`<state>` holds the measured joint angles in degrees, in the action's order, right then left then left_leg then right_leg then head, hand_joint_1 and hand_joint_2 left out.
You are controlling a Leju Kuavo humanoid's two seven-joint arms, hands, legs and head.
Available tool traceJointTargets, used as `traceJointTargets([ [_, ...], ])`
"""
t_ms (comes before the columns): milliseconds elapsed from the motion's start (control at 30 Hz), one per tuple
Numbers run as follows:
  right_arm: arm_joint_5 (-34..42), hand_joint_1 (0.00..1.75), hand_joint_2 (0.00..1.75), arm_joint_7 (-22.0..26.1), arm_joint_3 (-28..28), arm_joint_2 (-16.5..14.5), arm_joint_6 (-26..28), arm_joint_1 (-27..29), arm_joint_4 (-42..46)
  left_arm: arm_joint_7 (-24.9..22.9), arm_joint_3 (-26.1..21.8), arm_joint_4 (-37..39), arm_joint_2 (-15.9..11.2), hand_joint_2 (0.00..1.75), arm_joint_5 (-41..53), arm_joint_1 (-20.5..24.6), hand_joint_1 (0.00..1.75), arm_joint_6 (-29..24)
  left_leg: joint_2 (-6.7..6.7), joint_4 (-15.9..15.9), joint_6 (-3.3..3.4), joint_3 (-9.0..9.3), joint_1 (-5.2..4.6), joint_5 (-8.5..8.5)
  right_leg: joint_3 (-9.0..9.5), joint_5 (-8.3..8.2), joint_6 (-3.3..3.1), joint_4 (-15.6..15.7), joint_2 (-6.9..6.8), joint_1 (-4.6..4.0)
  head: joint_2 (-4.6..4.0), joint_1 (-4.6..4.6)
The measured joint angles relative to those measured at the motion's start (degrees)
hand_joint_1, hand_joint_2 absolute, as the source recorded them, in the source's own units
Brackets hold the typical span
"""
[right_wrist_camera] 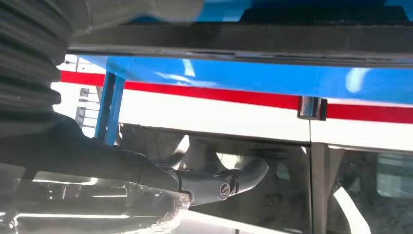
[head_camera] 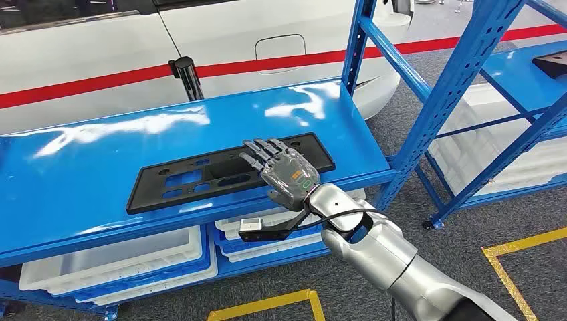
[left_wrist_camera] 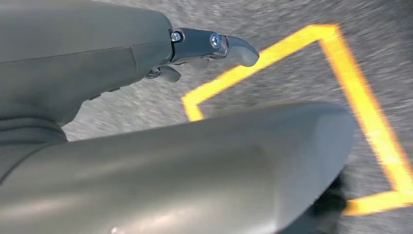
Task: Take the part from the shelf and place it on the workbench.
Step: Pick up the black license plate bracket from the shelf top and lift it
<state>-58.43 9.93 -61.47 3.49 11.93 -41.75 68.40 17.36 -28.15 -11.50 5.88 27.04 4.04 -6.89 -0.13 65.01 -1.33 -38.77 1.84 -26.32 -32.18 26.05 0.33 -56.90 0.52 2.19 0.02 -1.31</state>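
Observation:
A long flat black part (head_camera: 194,179) with several cut-outs lies on the blue shelf (head_camera: 80,180), near its front edge. My right hand (head_camera: 284,172) reaches in from the lower right and lies palm-down over the part's right end, fingers stretched out across it. In the right wrist view the part's dark edge (right_wrist_camera: 243,44) runs along the shelf, and the thumb (right_wrist_camera: 224,183) stands apart from it, gripping nothing. My left hand (left_wrist_camera: 146,58) hangs over the grey floor, a finger (left_wrist_camera: 214,44) extended and nothing in it.
A white car behind a red barrier belt stands close behind the shelf. White bins (head_camera: 114,264) fill the level below. A second blue rack (head_camera: 468,73) stands to the right with a dark piece (head_camera: 551,63) on it. Yellow tape (head_camera: 515,267) marks the floor.

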Motion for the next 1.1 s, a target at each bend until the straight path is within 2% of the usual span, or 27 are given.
traceJointTargets([
  [33, 0.08, 1.21, 1.75, 0.09, 0.10, 0.03, 0.02, 0.01, -0.05, 0.19, -0.11, 0.00, 0.00, 0.00, -0.01, 0.01, 0.00, 0.01, 0.01, -2.32, 0.00, 1.08, 0.07, 1.09, 0.13, 0.11, 0.18, 0.01, 0.03, 0.03, 0.00, -0.02],
  [67, 0.15, 1.19, 1.75, 0.17, 0.18, 0.07, 0.04, 0.02, -0.11, 0.31, -0.20, 0.00, 0.01, 0.00, 0.04, 0.04, 0.00, -0.02, -0.02, -3.81, 0.04, 1.80, -0.02, 1.42, 0.19, 0.25, 0.39, -0.03, 0.07, -0.11, 0.00, -0.03],
  [100, 0.27, 1.20, 1.75, 0.34, 0.34, 0.16, 0.07, 0.07, -0.25, 0.54, -0.40, 0.00, 0.01, 0.00, 0.20, 0.12, 0.00, -0.12, -0.10, -6.46, 0.21, 3.04, -0.10, 2.39, 0.32, 0.43, 0.74, -0.04, 0.12, -0.19, 0.00, 0.01],
  [133, 0.34, 1.23, 1.75, 0.55, 0.48, 0.25, 0.08, 0.16, -0.39, 0.67, -0.55, 0.00, 0.02, 0.00, 0.43, 0.18, 0.00, -0.26, -0.20, -7.75, 0.50, 3.67, -0.29, 2.57, 0.36, 0.58, 1.11, 0.00, 0.16, -0.31, 0.00, 0.05],
  [233, 0.37, 1.27, 1.75, 1.20, 0.68, 0.41, 0.07, 0.65, -0.88, 0.66, -0.96, -0.01, 0.03, 0.00, 0.93, 0.26, 0.00, -0.82, -0.32, -8.21, 2.03, 3.99, -0.90, 2.38, 0.36, 0.87, 2.25, 0.05, 0.10, -0.33, 0.00, 0.14],
  [267, 0.37, 1.27, 1.75, 1.34, 0.70, 0.43, 0.01, 0.72, -1.03, 0.63, -1.07, -0.01, 0.03, 0.00, 0.95, 0.26, 0.00, -0.94, -0.26, -8.48, 2.64, 4.19, -0.98, 2.49, -0.15, 1.45, 2.36, -0.98, 0.01, -0.35, 0.00, 0.16],
  [300, 0.38, 1.28, 1.75, 1.45, 0.70, 0.44, -0.04, 0.76, -1.17, 0.61, -1.16, -0.01, 0.03, 0.00, 0.94, 0.25, 0.00, -1.01, -0.18, -8.74, 3.19, 4.39, -1.02, 2.60, -1.30, 2.54, 2.22, -3.21, -0.07, -0.41, 0.00, 0.19],
  [367, 0.40, 1.06, 1.75, 1.52, 0.70, 0.48, -0.15, 0.90, -1.57, 0.57, -1.26, 0.00, 0.02, 0.00, 0.88, 0.23, 0.00, -1.05, -0.10, -8.83, 3.96, 4.50, -1.26, 2.50, -5.42, 5.66, 1.49, -10.96, -0.16, -0.48, 0.00, 0.22],
  [400, 0.41, 0.90, 1.75, 1.54, 0.69, 0.52, -0.16, 1.07, -1.80, 0.56, -1.29, 0.00, 0.02, 0.00, 0.85, 0.21, 0.00, -1.07, -0.12, -8.83, 4.13, 4.53, -1.44, 2.43, -7.51, 6.84, 1.32, -14.73, -0.16, -0.53, 0.00, 0.23],
  [433, 0.44, 0.76, 1.75, 1.57, 0.68, 0.58, -0.22, 1.22, -2.03, 0.55, -1.33, 0.00, 0.02, 0.00, 0.83, 0.16, 0.00, -1.08, -0.18, -8.81, 4.26, 4.57, -1.62, 2.37, -8.89, 7.27, 1.38, -16.99, -0.15, -0.62, 0.00, 0.24],
  [467, 0.54, 0.74, 1.75, 1.64, 0.67, 0.63, -0.33, 1.33, -2.22, 0.55, -1.39, 0.00, 0.02, 0.00, 0.82, 0.10, 0.00, -1.07, -0.26, -8.80, 4.32, 4.64, -1.79, 2.32, -9.16, 6.80, 1.60, -17.05, -0.16, -0.77, 0.00, 0.25],
  [500, 0.69, 0.72, 1.75, 1.77, 0.67, 0.66, -0.47, 1.37, -2.35, 0.55, -1.48, 0.00, 0.03, 0.00, 0.80, 0.04, 0.00, -1.07, -0.34, -8.78, 4.34, 4.75, -1.96, 2.28, -8.38, 5.62, 1.86, -15.10, -0.16, -0.92, 0.00, 0.25],
  [567, 1.08, 0.73, 1.75, 2.09, 0.67, 0.67, -0.69, 1.31, -2.49, 0.57, -1.68, 0.00, 0.06, 0.00, 0.75, -0.03, 0.00, -1.09, -0.47, -8.76, 4.33, 4.94, -2.20, 2.20, -5.31, 2.74, 2.14, -8.57, -0.17, -1.21, 0.00, 0.26],
  [600, 1.26, 0.73, 1.75, 2.24, 0.67, 0.66, -0.73, 1.22, -2.52, 0.60, -1.80, 0.00, 0.10, 0.00, 0.74, -0.03, 0.00, -1.11, -0.53, -8.67, 4.24, 4.95, -2.41, 2.11, -3.61, 1.48, 1.95, -5.15, -0.16, -1.34, 0.00, 0.25],
  [667, 1.54, 0.73, 1.75, 2.42, 0.67, 0.63, -0.75, 1.08, -2.58, 0.66, -2.07, 0.00, 0.17, 0.00, 0.71, -0.03, 0.00, -1.15, -0.64, -8.49, 3.97, 4.87, -2.73, 1.91, -1.60, -0.14, 1.24, -0.88, -0.17, -1.52, 0.00, 0.18],
  [733, 1.62, 0.73, 1.75, 2.46, 0.67, 0.62, -0.76, 1.00, -2.64, 0.69, -2.26, 0.00, 0.19, 0.00, 0.68, -0.05, 0.00, -1.17, -0.70, -8.38, 3.54, 4.81, -2.75, 1.76, -1.37, -0.56, 0.54, -0.24, -0.17, -1.49, 0.00, 0.14],
  [800, 1.64, 0.73, 1.75, 2.46, 0.68, 0.54, -0.76, 0.88, -2.68, 0.69, -2.44, -0.01, 0.10, 0.00, 0.65, -0.08, 0.00, -1.24, -0.68, -7.40, 2.91, 4.50, -2.50, 0.97, -1.03, -0.73, -0.06, 0.06, -0.20, -1.04, 0.00, 0.09],
  [867, 1.66, 0.73, 1.75, 2.46, 0.68, 0.38, -0.77, 0.75, -2.69, 0.71, -2.60, -0.01, 0.05, 0.00, 0.65, -0.09, 0.00, -1.31, -0.56, -2.62, 2.02, 2.39, -2.04, -1.92, -0.70, -0.81, -0.61, 0.31, -0.27, -0.67, 0.00, -0.15],
  [933, 1.66, 0.73, 1.75, 2.46, 0.65, 0.33, -0.78, 0.75, -2.76, 0.71, -2.65, 0.01, 0.08, 0.00, 0.65, -0.13, 0.00, -1.31, -0.37, 4.96, 1.17, -1.38, -1.43, -5.38, -0.67, -0.77, -0.82, 0.30, -0.31, -0.71, 0.00, -0.32],
  [967, 1.66, 0.73, 1.75, 2.46, 0.63, 0.33, -0.79, 0.78, -2.82, 0.71, -2.66, 0.01, 0.09, 0.00, 0.65, -0.17, 0.00, -1.31, -0.30, 7.51, 0.86, -2.77, -1.13, -6.04, -0.68, -0.75, -0.82, 0.29, -0.31, -0.71, 0.00, -0.31],
  [1000, 1.65, 0.73, 1.75, 2.46, 0.61, 0.34, -0.79, 0.81, -2.88, 0.71, -2.67, 0.02, 0.08, 0.00, 0.65, -0.20, 0.00, -1.31, -0.22, 7.88, 0.63, -3.12, -0.86, -5.52, -0.67, -0.74, -0.81, 0.27, -0.31, -0.67, 0.00, -0.33],
  [1033, 1.65, 0.73, 1.75, 2.46, 0.60, 0.33, -0.79, 0.83, -2.93, 0.71, -2.68, 0.02, 0.08, 0.00, 0.65, -0.22, 0.00, -1.32, -0.14, 6.04, 0.48, -2.34, -0.63, -4.02, -0.61, -0.70, -0.75, 0.27, -0.29, -0.60, 0.00, -0.33],
  [1100, 1.65, 0.79, 1.75, 2.46, 0.61, 0.29, -0.80, 0.81, -2.96, 0.71, -2.69, 0.02, 0.05, 0.00, 0.65, -0.17, 0.00, -1.33, 0.00, -2.01, 0.39, 1.63, -0.31, -0.11, -0.44, -0.57, -0.50, 0.26, -0.24, -0.53, 0.00, -0.37],
])
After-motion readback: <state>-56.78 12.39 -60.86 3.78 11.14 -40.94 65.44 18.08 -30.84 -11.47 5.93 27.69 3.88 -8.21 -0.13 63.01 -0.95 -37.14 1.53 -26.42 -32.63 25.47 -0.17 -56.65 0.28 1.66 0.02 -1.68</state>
